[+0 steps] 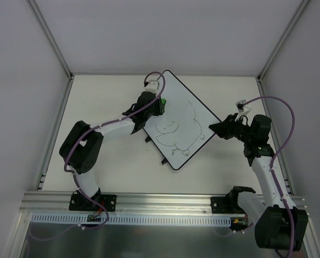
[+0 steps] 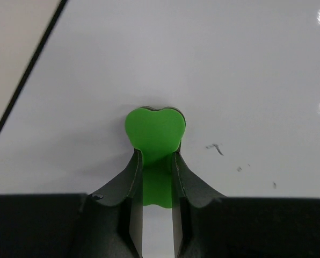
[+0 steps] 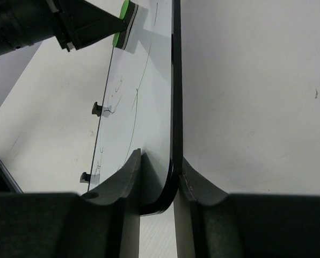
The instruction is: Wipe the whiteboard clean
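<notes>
The whiteboard point(image 1: 179, 121) is turned like a diamond and held at a tilt over the table, black-framed, with a black cartoon drawing point(image 1: 177, 131) on it. My left gripper point(image 1: 161, 103) is shut on the green eraser point(image 2: 154, 131) and presses it on the board's upper left part; a few small ink specks point(image 2: 216, 148) lie to its right. My right gripper point(image 1: 215, 129) is shut on the board's right corner; in the right wrist view the board's edge point(image 3: 173, 107) runs up from between the fingers point(image 3: 128, 177), with the eraser point(image 3: 123, 21) at the top.
Two small black feet point(image 1: 147, 138) stick out from the board's lower left edge. Grey walls enclose the table on three sides. A metal rail point(image 1: 160, 200) runs along the near edge by the arm bases.
</notes>
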Robot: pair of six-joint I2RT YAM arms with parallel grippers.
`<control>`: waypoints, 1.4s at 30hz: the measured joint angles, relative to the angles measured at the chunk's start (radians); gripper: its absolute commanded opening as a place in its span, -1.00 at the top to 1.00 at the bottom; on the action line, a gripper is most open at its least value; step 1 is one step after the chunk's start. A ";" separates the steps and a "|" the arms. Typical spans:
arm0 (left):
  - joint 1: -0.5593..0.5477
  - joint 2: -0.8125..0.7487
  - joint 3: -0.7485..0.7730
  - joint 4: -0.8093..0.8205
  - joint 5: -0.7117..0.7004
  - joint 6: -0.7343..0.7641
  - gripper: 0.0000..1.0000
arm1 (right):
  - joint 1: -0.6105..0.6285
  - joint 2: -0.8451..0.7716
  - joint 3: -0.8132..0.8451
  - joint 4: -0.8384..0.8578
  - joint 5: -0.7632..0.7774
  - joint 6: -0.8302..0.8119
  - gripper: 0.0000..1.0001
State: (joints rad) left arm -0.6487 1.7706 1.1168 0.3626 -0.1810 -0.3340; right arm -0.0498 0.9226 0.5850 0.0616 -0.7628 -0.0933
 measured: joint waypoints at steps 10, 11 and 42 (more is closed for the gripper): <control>0.001 0.076 0.078 0.000 -0.041 0.047 1.00 | 0.002 0.000 0.000 -0.008 0.014 0.007 0.99; -0.011 0.076 0.078 0.002 -0.046 0.059 1.00 | 0.002 0.000 0.000 -0.010 0.014 0.007 0.99; -0.041 -0.087 -0.207 0.046 -0.058 -0.147 1.00 | 0.023 -0.010 0.000 -0.020 0.034 -0.024 0.99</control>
State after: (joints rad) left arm -0.6899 1.6840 0.9100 0.4084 -0.2390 -0.4812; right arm -0.0269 0.9127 0.5854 0.0414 -0.7292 -0.1173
